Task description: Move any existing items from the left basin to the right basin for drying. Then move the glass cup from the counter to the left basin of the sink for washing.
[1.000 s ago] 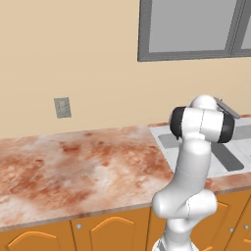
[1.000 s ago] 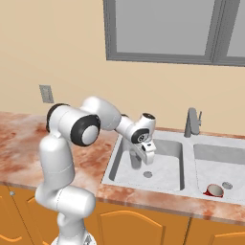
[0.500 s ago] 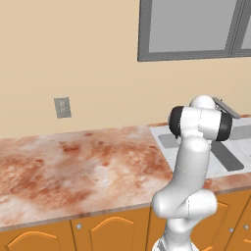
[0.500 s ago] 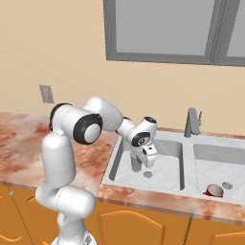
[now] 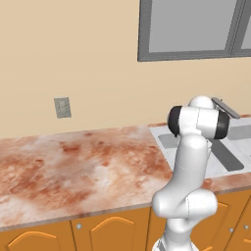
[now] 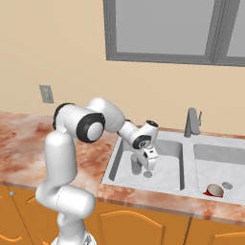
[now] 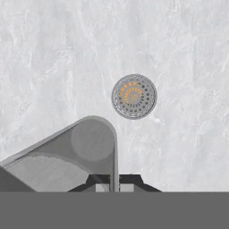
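Marbled counter (image 6: 19, 139) runs along the left with nothing standing on it, which fits a task nearly done. Next comes the left basin (image 6: 167, 152), where the gripper (image 6: 148, 165) hangs low over the floor with its fingers pinched together on the rim wall of the cup (image 6: 137, 163); in the hand view the cup (image 7: 78, 152) lies close beside the fingertips, its side slanting across the frame and its mouth toward the camera, though it is upright in the grip rather than tilted. A rim pinch like this suits a thin, handleless glass, and holding it low likely spares it a drop onto stone. Whether its base already touches the basin floor cannot be told. The drain (image 7: 133, 96) sits just beyond the cup, apart from it, so the glass should settle on flat pale stone beside the strainer. Behind the divider stands the faucet (image 6: 192, 122). Farthest right, the mug (image 6: 215, 190) rests in the right basin (image 6: 217, 162) near its own drain, already moved for drying. No brand, label or writing can be read anywhere.
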Controlling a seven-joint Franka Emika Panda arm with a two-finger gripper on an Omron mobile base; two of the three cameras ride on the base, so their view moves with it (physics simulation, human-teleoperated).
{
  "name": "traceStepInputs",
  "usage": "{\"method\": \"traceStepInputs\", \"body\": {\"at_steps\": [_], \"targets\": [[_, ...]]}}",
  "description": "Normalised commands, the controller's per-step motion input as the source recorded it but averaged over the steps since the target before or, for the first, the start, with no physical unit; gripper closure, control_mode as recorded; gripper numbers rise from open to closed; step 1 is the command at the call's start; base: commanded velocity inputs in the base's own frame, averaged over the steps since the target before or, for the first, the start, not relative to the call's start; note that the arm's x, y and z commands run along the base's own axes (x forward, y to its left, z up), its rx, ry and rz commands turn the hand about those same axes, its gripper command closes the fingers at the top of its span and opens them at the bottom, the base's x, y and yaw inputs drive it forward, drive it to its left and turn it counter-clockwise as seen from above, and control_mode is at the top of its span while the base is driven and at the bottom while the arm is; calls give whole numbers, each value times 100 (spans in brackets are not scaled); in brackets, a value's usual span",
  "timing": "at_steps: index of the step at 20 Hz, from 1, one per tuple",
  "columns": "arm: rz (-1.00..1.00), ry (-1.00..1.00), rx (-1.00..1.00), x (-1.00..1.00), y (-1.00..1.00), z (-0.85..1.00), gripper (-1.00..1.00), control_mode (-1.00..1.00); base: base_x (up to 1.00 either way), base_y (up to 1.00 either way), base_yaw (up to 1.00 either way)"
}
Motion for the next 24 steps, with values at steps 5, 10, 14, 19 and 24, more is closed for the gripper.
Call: {"method": "traceStepInputs", "body": {"at_steps": [5, 10, 14, 19, 24], "targets": [[0, 4, 2, 0, 0, -11, 100, -100, 0, 0, 0], [0, 5, 1, 0, 0, -17, 100, -100, 0, 0, 0], [0, 5, 1, 0, 0, -20, 100, -100, 0, 0, 0], [0, 5, 0, 2, 0, -16, -100, -100, 0, 0, 0], [0, 1, 1, 0, 0, -1, -100, -100, 0, 0, 0]]}}
